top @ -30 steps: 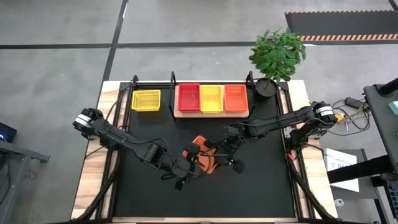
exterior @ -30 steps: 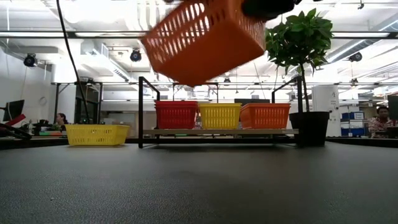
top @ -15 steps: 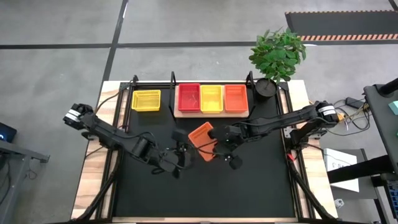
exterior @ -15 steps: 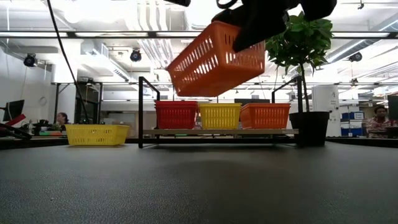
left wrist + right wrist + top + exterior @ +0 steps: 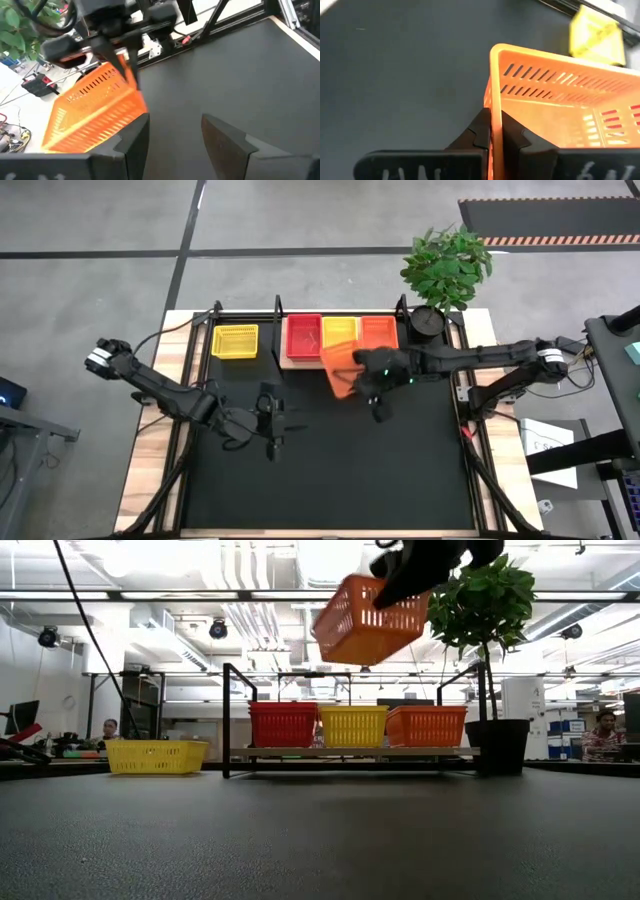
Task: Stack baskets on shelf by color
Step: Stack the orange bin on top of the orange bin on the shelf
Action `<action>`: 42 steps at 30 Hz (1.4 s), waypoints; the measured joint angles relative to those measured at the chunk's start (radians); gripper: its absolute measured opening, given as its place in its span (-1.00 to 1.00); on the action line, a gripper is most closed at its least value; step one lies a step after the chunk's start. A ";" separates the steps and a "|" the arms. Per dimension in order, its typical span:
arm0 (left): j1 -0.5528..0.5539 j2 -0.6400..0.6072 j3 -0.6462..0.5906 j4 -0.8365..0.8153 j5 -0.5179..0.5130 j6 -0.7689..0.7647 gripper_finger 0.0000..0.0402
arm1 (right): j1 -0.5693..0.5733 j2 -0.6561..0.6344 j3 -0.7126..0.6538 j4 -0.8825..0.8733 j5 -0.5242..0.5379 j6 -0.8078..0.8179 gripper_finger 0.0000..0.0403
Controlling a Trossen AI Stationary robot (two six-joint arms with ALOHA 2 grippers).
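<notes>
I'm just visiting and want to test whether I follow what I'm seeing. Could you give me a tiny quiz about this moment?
1. True or false: the right gripper holds the orange basket off the table.
2. Which colour sits in the middle of the shelf? A red, B yellow, C orange.
3. Fill in: the left gripper is open and holds ____.

Key: 1 true, it pinches the rim. 2 B, the yellow basket on the shelf. 3 nothing.
</notes>
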 joint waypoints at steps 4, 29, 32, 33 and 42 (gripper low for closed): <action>0.000 -0.020 -0.009 -0.001 0.000 0.001 -0.18 | -0.093 -0.052 -0.055 0.023 0.002 0.001 -0.96; 0.000 -0.035 -0.017 0.008 0.000 0.131 -0.18 | -0.445 -0.192 -0.356 0.208 -0.055 -0.076 -0.96; 0.000 -0.035 -0.017 0.008 0.000 0.131 -0.18 | -0.457 -0.193 -0.356 0.204 -0.055 -0.091 -0.96; 0.000 -0.035 -0.017 0.008 0.000 0.131 -0.18 | -0.461 -0.193 -0.356 0.203 -0.055 -0.093 -0.96; 0.000 -0.035 -0.017 0.008 0.000 0.131 -0.18 | -0.477 -0.192 -0.356 0.171 -0.054 -0.107 -0.96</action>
